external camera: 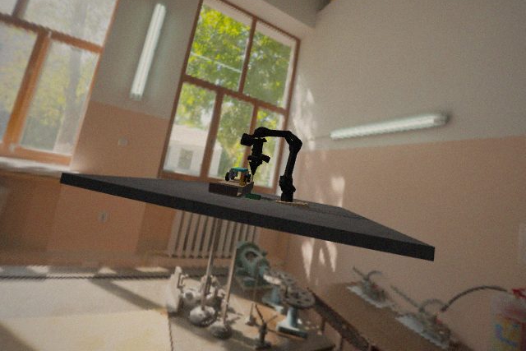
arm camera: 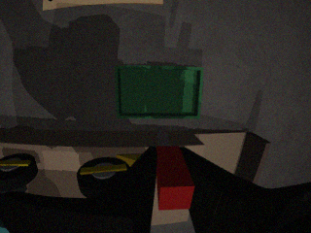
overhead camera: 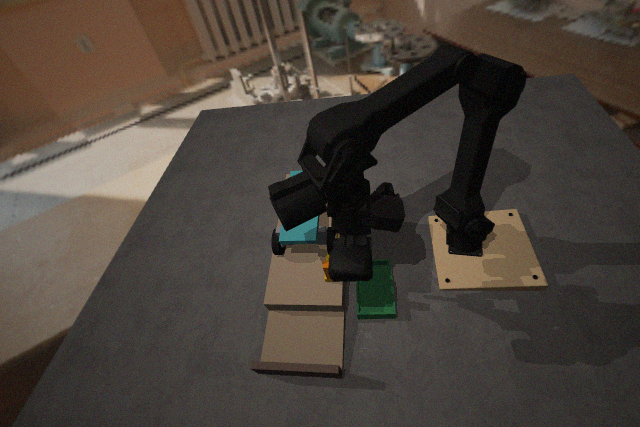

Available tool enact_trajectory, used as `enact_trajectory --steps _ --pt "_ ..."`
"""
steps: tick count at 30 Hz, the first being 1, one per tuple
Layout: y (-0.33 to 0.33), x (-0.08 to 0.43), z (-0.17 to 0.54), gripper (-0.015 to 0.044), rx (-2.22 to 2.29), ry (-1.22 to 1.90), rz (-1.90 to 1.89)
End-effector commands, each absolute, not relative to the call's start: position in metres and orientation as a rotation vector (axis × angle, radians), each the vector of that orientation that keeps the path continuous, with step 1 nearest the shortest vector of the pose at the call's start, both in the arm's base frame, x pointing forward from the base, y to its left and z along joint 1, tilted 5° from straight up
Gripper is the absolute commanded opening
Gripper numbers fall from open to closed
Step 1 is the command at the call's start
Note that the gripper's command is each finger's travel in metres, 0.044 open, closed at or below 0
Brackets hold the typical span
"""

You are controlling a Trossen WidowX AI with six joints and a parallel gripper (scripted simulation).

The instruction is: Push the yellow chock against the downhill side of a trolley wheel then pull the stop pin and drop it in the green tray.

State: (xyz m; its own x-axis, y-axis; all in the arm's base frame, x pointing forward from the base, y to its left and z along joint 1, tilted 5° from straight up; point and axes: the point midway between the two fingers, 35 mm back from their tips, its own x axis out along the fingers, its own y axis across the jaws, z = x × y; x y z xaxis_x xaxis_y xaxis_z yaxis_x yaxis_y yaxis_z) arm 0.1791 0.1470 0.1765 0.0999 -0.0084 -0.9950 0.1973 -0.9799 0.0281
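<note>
My gripper (external camera: 252,173) (arm camera: 166,153) is shut on the red-headed stop pin (arm camera: 175,182), above the ramp's tray-side edge. Its fingertips are hidden in the top view. The teal-topped trolley (overhead camera: 298,232) (external camera: 238,168) stands on the ramp (overhead camera: 305,282) (external camera: 223,188) (arm camera: 221,146). The yellow chock (overhead camera: 326,270) (external camera: 242,178) (arm camera: 127,158) is on the ramp at the downhill side of the tray-side wheel (arm camera: 103,176); the fingers partly hide it, and I cannot tell whether they touch. The green tray (overhead camera: 376,315) (external camera: 252,196) (arm camera: 118,92) lies beside the ramp, with nothing visible inside.
The arm's pale base plate (overhead camera: 491,277) (arm camera: 104,4) lies beyond the tray. The ramp has a step (overhead camera: 303,307) and a raised lip (overhead camera: 297,368) at its lower end. The arm covers part of the trolley in the top view.
</note>
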Motion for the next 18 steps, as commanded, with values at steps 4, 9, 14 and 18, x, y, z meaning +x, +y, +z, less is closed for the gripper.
enact_trajectory --steps 4,9,14,18 --pt "0.144 0.164 0.166 0.0000 2.204 0.223 -1.992" --pt "0.142 0.156 0.159 0.0000 2.200 0.229 -1.991" --pt "0.143 0.156 0.155 0.0000 2.206 0.256 -2.006" --pt "0.145 0.157 0.146 0.0000 2.226 0.335 -2.042"
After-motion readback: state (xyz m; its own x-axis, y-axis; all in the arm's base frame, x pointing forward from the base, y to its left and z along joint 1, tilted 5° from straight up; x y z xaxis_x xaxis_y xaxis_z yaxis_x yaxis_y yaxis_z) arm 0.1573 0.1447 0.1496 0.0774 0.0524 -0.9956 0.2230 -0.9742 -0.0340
